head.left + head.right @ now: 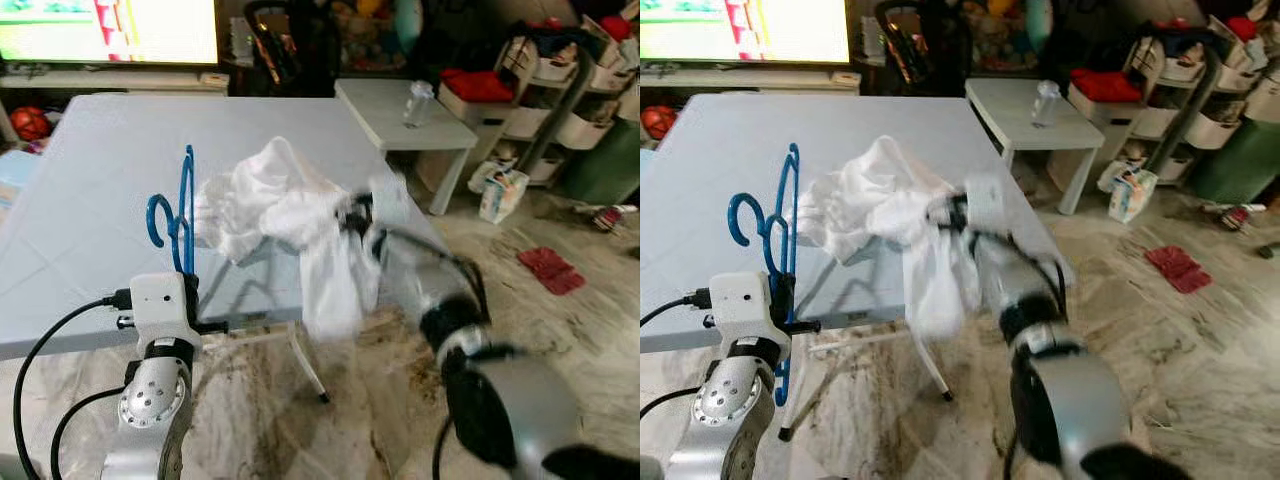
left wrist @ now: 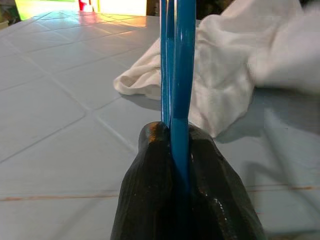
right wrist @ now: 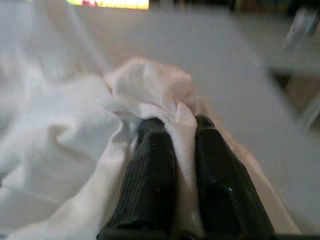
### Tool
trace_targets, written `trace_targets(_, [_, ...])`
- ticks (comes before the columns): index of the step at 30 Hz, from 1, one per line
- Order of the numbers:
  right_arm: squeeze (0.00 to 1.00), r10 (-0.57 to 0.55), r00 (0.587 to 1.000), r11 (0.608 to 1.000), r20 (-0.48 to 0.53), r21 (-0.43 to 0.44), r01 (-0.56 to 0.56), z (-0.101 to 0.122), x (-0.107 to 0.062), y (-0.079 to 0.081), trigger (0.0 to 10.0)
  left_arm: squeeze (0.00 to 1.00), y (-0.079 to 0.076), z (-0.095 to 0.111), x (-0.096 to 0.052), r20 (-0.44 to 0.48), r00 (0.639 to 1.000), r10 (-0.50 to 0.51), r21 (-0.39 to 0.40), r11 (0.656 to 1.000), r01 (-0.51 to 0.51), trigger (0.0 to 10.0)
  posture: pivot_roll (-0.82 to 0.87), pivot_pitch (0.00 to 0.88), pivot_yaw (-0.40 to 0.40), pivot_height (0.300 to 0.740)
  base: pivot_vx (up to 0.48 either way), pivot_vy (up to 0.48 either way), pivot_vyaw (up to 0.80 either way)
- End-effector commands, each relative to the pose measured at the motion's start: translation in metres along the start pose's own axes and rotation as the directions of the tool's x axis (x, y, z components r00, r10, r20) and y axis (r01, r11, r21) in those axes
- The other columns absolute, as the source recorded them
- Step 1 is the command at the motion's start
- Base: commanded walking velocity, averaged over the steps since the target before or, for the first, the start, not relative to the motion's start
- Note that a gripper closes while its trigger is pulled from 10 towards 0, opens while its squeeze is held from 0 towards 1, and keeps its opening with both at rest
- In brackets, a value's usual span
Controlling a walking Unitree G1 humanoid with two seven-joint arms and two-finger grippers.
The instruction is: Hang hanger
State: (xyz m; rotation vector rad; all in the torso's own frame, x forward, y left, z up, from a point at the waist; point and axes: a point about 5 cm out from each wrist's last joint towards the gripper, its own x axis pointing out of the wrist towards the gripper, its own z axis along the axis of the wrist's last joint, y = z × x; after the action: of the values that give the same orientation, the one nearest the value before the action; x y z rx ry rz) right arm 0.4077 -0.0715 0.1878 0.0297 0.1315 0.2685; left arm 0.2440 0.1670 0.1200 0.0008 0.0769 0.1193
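A blue plastic hanger (image 1: 180, 215) stands upright over the near left part of the pale blue table (image 1: 90, 190), hook to the left. My left gripper (image 2: 177, 150) is shut on its lower bar. A crumpled white garment (image 1: 275, 215) lies on the table's near right corner, and part of it hangs over the edge. My right gripper (image 3: 175, 135) is shut on a fold of this cloth, and its arm (image 1: 455, 330) is motion-blurred.
A small white side table (image 1: 400, 115) with a clear bottle (image 1: 418, 103) stands behind the table on the right. Shelves with bins (image 1: 560, 90) and a tissue box (image 1: 503, 193) line the far right. A red cloth (image 1: 550, 268) lies on the marble floor. A lit screen (image 1: 110, 30) is at the back.
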Motion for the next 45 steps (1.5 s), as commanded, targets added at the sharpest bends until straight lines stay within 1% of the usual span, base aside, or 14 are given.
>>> trace_targets(1, [0.00,-0.017,0.996,1.000,0.086,0.013,0.016,0.031,0.003,-0.004,0.0,0.00,-0.003,0.002,-0.001,0.001,1.000,-0.002,0.003,1.000,0.002,10.0,0.16,0.025,-0.156,0.740,0.000,0.000,0.00])
trace_targets(3, [0.00,-0.007,0.986,1.000,0.166,0.022,0.004,0.065,0.005,0.001,0.0,0.00,-0.003,0.001,-0.007,-0.001,1.000,0.006,0.001,1.000,-0.006,10.0,0.16,0.049,-0.173,0.740,0.000,0.000,0.00])
trace_targets(12, [0.00,0.022,0.958,0.999,0.286,0.028,-0.031,0.111,0.004,0.014,0.0,0.00,-0.003,-0.006,-0.020,-0.033,0.999,0.023,-0.002,1.000,-0.023,10.0,0.18,0.085,-0.190,0.740,0.000,0.000,0.00])
trace_targets(17, [0.00,0.045,0.888,0.993,0.458,0.077,-0.090,0.162,-0.006,0.029,0.0,0.00,-0.002,-0.004,-0.018,-0.029,0.999,0.018,0.000,1.000,-0.018,10.0,0.18,0.082,-0.188,0.740,0.000,0.000,0.00])
trace_targets(19, [0.00,0.079,0.889,0.995,0.450,0.015,-0.096,0.159,-0.005,0.035,0.4,0.00,-0.003,-0.003,-0.017,-0.027,1.000,0.015,0.001,1.000,-0.015,10.0,0.18,0.077,-0.189,0.740,0.000,0.000,0.00])
trace_targets(20, [0.00,0.121,0.905,0.992,0.407,-0.087,-0.093,0.148,-0.002,0.041,10.0,0.00,-0.004,-0.003,-0.015,-0.023,1.000,0.013,0.002,1.000,-0.013,10.0,0.18,0.073,-0.191,0.740,0.000,0.000,0.00])
trace_targets(25, [0.00,0.167,0.943,0.969,0.287,-0.226,-0.103,0.118,0.004,0.043,10.0,0.00,-0.004,-0.001,-0.014,-0.014,1.000,0.014,0.001,1.000,-0.014,10.0,0.18,0.069,-0.193,0.740,0.000,0.000,0.00])
trace_targets(26, [1.00,0.201,0.964,0.942,0.175,-0.305,-0.141,0.091,0.007,0.037,10.0,0.00,-0.004,-0.001,-0.014,-0.012,1.000,0.016,0.000,1.000,-0.016,10.0,0.18,0.068,-0.194,0.740,0.000,0.000,0.00])
trace_targets(29, [1.00,0.275,0.959,0.843,-0.068,-0.463,-0.274,0.041,0.005,0.022,10.0,0.00,-0.005,-0.001,-0.014,-0.014,1.000,0.016,-0.002,1.000,-0.016,10.0,0.17,0.058,-0.188,0.740,0.000,0.000,0.00])
trace_targets(33, [1.00,0.295,0.943,0.795,-0.152,-0.508,-0.331,0.025,0.003,0.014,10.0,0.00,-0.005,-0.002,-0.014,-0.015,1.000,0.016,-0.002,1.000,-0.016,10.0,0.17,0.055,-0.185,0.740,0.000,0.000,0.00])
trace_targets(34, [1.00,0.302,0.909,0.700,-0.288,-0.580,-0.416,-0.001,-0.006,-0.014,10.0,0.00,-0.006,0.000,-0.010,-0.009,1.000,0.004,-0.003,1.000,-0.004,10.0,0.16,0.045,-0.170,0.740,0.000,0.000,0.00])
trace_targets(35, [1.00,0.292,0.906,0.686,-0.308,-0.592,-0.423,-0.006,-0.008,-0.022,10.0,0.00,-0.007,0.000,-0.008,-0.006,1.000,0.000,-0.003,1.000,0.000,10.0,0.15,0.044,-0.168,0.740,0.000,0.000,0.00])
trace_targets(37, [1.00,0.280,0.907,0.688,-0.315,-0.594,-0.418,-0.009,-0.010,-0.030,10.0,0.00,-0.007,0.001,-0.007,-0.005,1.000,-0.003,-0.004,1.000,0.003,10.0,0.15,0.041,-0.164,0.740,0.000,0.000,0.00])
trace_targets(45, [1.00,0.166,0.983,0.872,-0.078,-0.455,-0.183,-0.006,-0.020,-0.068,10.0,0.00,-0.012,-0.002,-0.004,-0.016,1.000,-0.026,-0.003,1.000,0.026,10.0,0.13,0.024,-0.144,0.740,0.000,0.000,0.00])
